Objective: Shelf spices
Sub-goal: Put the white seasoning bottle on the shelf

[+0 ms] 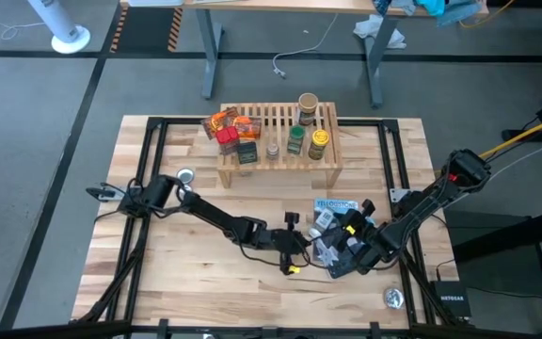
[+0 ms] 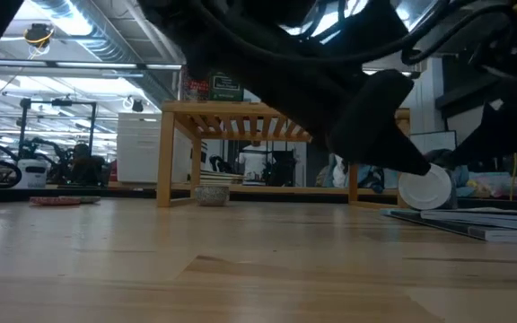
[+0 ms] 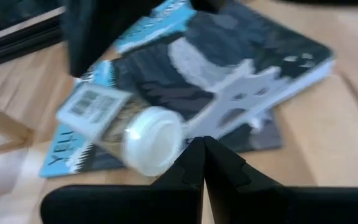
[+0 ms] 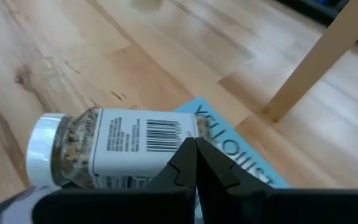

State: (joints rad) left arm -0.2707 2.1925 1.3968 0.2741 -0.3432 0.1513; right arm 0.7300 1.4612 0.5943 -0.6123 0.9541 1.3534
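Note:
A clear jar with a white cap [image 3: 145, 140] lies on its side on a blue-and-black book [image 3: 241, 56], in front of the shelf [image 1: 278, 151]. Several spices [image 1: 294, 132] stand on the shelf's slats. My left gripper [image 3: 202, 152] is shut, its tips right beside the jar's cap. My right gripper [image 4: 194, 149] is shut too, its tips at the jar's labelled side [image 4: 138, 140] near the bottom end. In the high view the two grippers [image 1: 301, 252] [image 1: 339, 256] meet over the jar from left and right. My left gripper's shut fingertips [image 3: 191, 155] stand against the rim of the white cap [image 3: 178, 144], slanting down from the table's left; whether they touch it, I cannot tell. My right gripper's shut fingertips [image 4: 188, 152] lie against the jar's labelled side near its bottom end [image 4: 179, 134], slanting down from the right. The jar lies on its side, its bottom end on the book.
A flat silver disc [image 1: 186, 175] lies left of the shelf and another [image 1: 392, 298] near the front right corner. Black rails [image 1: 149, 141] frame the tabletop. Bare wood lies at the front left [image 1: 186, 282].

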